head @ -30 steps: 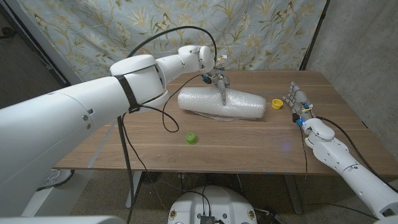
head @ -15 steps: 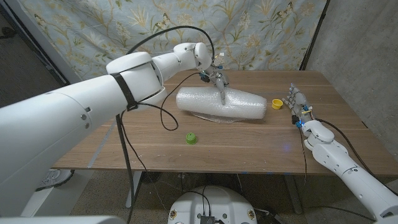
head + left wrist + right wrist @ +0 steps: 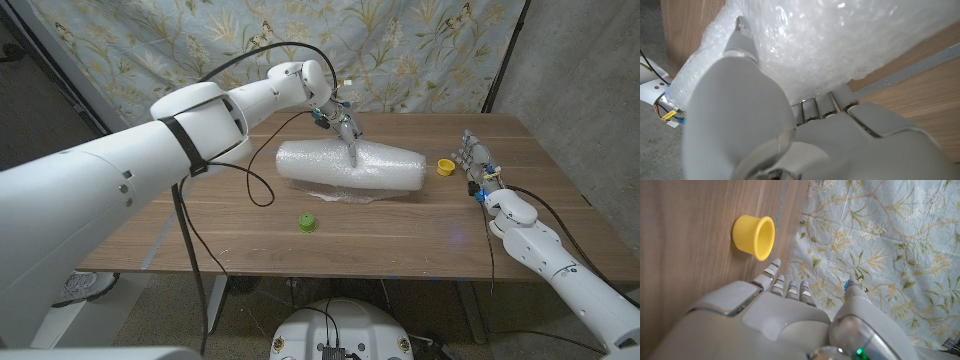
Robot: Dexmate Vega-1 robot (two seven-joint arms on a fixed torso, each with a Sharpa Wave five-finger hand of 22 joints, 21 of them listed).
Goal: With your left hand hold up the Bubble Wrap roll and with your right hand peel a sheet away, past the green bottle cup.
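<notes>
Across the wooden counter (image 3: 240,215), the Bubble Wrap roll (image 3: 350,168) lies on its side near the middle, its long axis running left to right, with a loose edge of sheet spread on the wood beneath its near side. Over the roll's far top, the left hand (image 3: 340,124) reaches down from the long white arm and its fingers (image 3: 353,150) press into the wrap; the left wrist view shows a fingertip (image 3: 741,25) against the bubbled plastic, but whether the fingers actually close around the roll cannot be told. At the right side of the counter the right hand (image 3: 480,168) stands with its fingers (image 3: 785,287) straight and close together, holding nothing, well apart from the roll. Just left of that hand sits a yellow cup (image 3: 445,167), standing upright with its open end up. Nearer, left of centre, the green bottle cup (image 3: 307,223) sits alone on the wood, apart from the roll.
</notes>
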